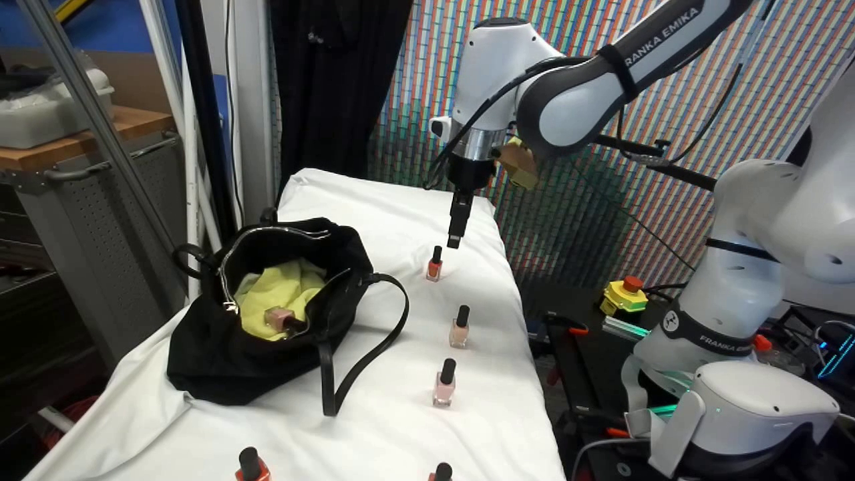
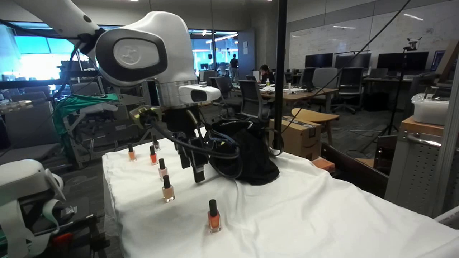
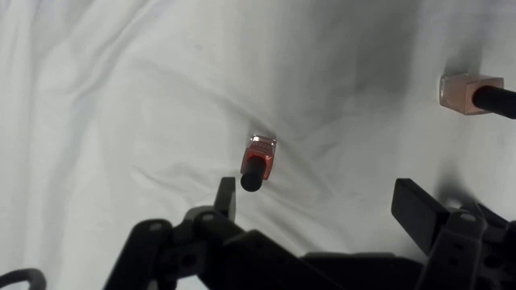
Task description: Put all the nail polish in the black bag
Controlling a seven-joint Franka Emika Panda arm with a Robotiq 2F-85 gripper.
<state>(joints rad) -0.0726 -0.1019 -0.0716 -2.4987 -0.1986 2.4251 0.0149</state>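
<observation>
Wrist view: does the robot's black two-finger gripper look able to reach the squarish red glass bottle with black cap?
Probably yes: the open gripper hangs near the upright bottle, nothing visible between them, though some centring may be needed.

In an exterior view, the bottom edge cuts off two nail polish bottles.
</observation>
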